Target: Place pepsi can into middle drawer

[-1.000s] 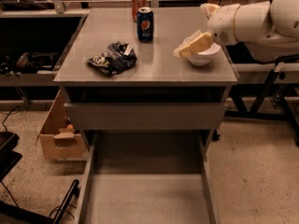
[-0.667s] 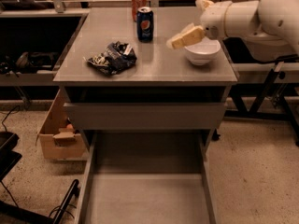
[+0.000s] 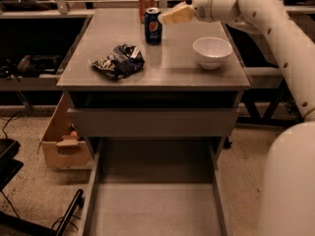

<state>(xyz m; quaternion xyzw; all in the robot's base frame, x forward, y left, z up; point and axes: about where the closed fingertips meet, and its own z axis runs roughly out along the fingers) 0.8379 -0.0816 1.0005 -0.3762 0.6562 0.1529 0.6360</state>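
A grey metal desk fills the middle of the view, standing on a speckled floor with dark shelving behind it. Below its top sits a shut drawer with a plain front. Lower down, the open drawer is pulled far out toward the camera, showing its long flat floor and thin side walls. The robot's pale arm reaches in from the right, over the back of the desk. A cardboard box sits on the floor at the desk's left.

On the desk lie a crumpled bag at front left and a white bowl at right. The blue can stands upright near the back, and the orange can is just behind it.

The end effector hangs just right of the blue can's top. It is wide open, but whether it touches the can cannot be told. A moment ago it hung lower, beside the bowl. It has since swung left and back toward the blue can. The cans, bowl and bag have stayed put.

The bowl sits near the right edge and the bag near the front left. A bare strip of desk runs between them, from the blue can to the front edge above the drawers.
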